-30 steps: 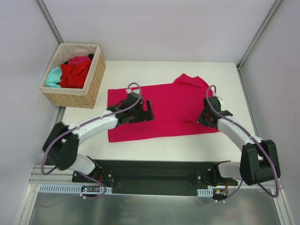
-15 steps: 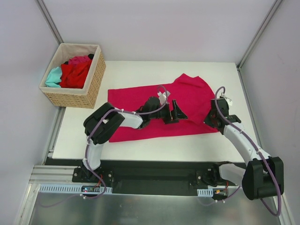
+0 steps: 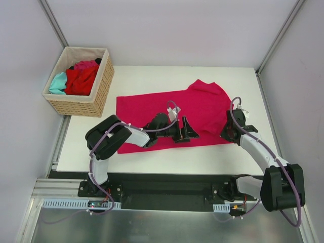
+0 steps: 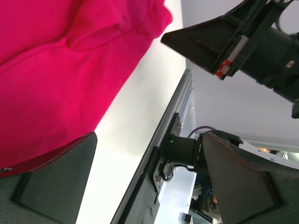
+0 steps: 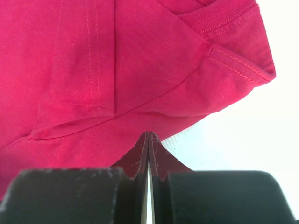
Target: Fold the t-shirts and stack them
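Observation:
A magenta-pink t-shirt [image 3: 167,111] lies spread flat across the table, with its sleeve and collar end bunched at the right [image 3: 207,91]. My left gripper [image 3: 186,130] stands open low over the shirt's near edge at mid-table. In the left wrist view, the left gripper [image 4: 149,182] has nothing between its fingers, and the shirt [image 4: 60,70] lies to one side. My right gripper [image 3: 228,132] is shut at the shirt's near right corner. In the right wrist view, its tips [image 5: 148,140] rest against the hem of the shirt [image 5: 117,60], with no cloth seen between them.
A tan wicker basket [image 3: 71,104] stands at the back left, off the table's corner. It holds a red [image 3: 81,81], a teal [image 3: 58,83] and a pink [image 3: 86,65] shirt. A strip of bare white table [image 3: 167,159] runs along the near edge, before the black base rail [image 3: 167,185].
My left arm has swung right from the shirt's left part to its near edge at the middle, gripper open throughout. The right gripper shifted slightly right and nearer, still shut.

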Available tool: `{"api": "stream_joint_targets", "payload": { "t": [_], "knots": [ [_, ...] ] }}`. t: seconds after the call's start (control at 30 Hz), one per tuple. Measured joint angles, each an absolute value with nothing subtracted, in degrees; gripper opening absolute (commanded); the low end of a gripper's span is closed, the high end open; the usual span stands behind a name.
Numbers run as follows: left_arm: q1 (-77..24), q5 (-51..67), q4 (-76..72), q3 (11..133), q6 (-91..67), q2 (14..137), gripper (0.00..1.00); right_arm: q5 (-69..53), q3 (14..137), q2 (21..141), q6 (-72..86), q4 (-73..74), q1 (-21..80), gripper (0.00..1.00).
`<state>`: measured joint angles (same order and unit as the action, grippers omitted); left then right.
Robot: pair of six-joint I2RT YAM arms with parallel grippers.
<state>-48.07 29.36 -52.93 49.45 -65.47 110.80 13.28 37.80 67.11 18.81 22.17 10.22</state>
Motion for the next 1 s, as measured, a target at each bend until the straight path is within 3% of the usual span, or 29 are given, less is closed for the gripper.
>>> {"api": "stream_joint_targets", "payload": {
  "t": [0.63,1.0],
  "knots": [
    [-47.5,27.9,-53.1,46.3,-61.9,111.0,0.97,12.2,41.2,78.1,19.4,18.1,10.0,0.01],
    [-46.0,28.9,-60.5,45.8,-63.3,115.8,0.97,11.6,44.2,80.1,19.5,17.6,10.0,0.01]
  ]
}}
